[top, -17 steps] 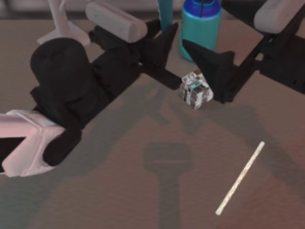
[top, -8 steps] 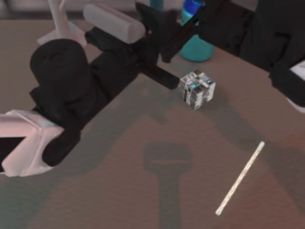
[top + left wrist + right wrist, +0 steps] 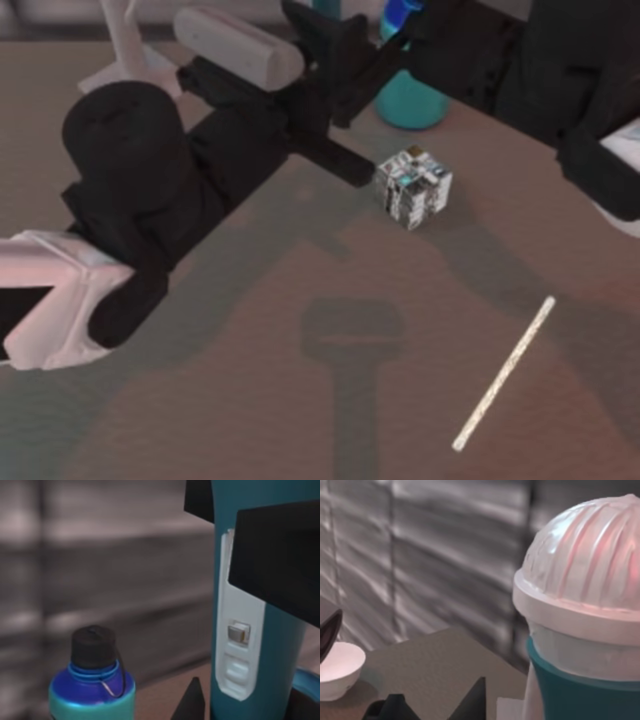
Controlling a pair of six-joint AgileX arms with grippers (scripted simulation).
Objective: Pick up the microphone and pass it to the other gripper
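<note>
My left gripper (image 3: 322, 48) is shut on the microphone, holding it upright above the back of the table. Only a bit of its teal handle (image 3: 325, 6) shows from above. In the left wrist view the handle (image 3: 280, 650) with its white switch strip stands between my left gripper's (image 3: 245, 707) fingers. Higher up, the right gripper's black fingers (image 3: 277, 555) straddle it. My right gripper (image 3: 385, 68) reaches in from the right, open. Its near finger (image 3: 472, 705) stands apart from the microphone's pinkish-white head (image 3: 585, 565).
A teal bottle (image 3: 415, 102) with a blue cap (image 3: 92, 690) stands just behind the grippers. A mirrored cube (image 3: 413, 187) sits mid-table and a thin white speckled stick (image 3: 505, 372) lies front right. A white stand (image 3: 125, 50) is back left, a white bowl (image 3: 335, 675) farther off.
The right arm swung in from the right and its fingers came around the microphone's handle; over the last half second it barely moved. The left gripper shifted the microphone slightly left.
</note>
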